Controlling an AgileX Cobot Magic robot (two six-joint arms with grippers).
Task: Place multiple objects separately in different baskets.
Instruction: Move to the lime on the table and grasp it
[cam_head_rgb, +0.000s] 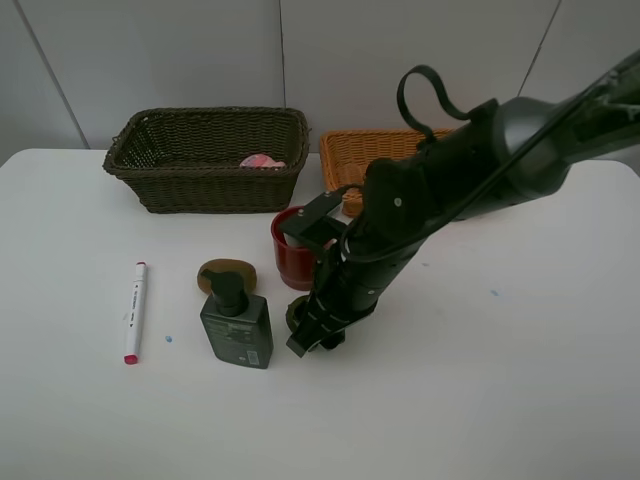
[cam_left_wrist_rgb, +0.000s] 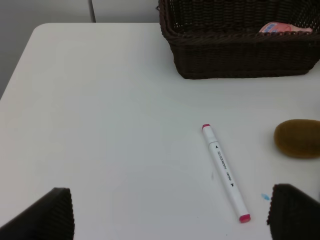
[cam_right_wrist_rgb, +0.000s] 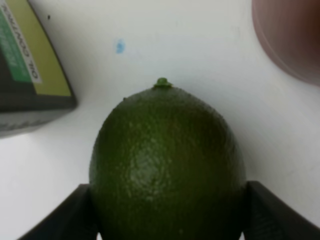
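My right gripper (cam_head_rgb: 312, 335) reaches down between the dark green pump bottle (cam_head_rgb: 237, 325) and the red cup (cam_head_rgb: 293, 250). In the right wrist view its jaws press both sides of the green lime (cam_right_wrist_rgb: 167, 160), which rests on the table; the pump bottle (cam_right_wrist_rgb: 30, 75) and red cup (cam_right_wrist_rgb: 290, 35) flank it. The brown kiwi (cam_head_rgb: 225, 272) lies behind the pump bottle, and the white marker (cam_head_rgb: 134, 310) lies further left. The pink bottle (cam_head_rgb: 262, 160) lies in the dark basket (cam_head_rgb: 205, 160), beside the tan basket (cam_head_rgb: 360, 150). My left gripper (cam_left_wrist_rgb: 172, 220) hangs open short of the marker (cam_left_wrist_rgb: 222, 170).
The white table (cam_head_rgb: 500, 380) runs to the wall behind the baskets. The left wrist view shows the kiwi (cam_left_wrist_rgb: 298, 138), the dark basket (cam_left_wrist_rgb: 240, 50) and the table's left edge (cam_left_wrist_rgb: 15, 75). A small blue speck (cam_right_wrist_rgb: 120, 46) marks the table near the lime.
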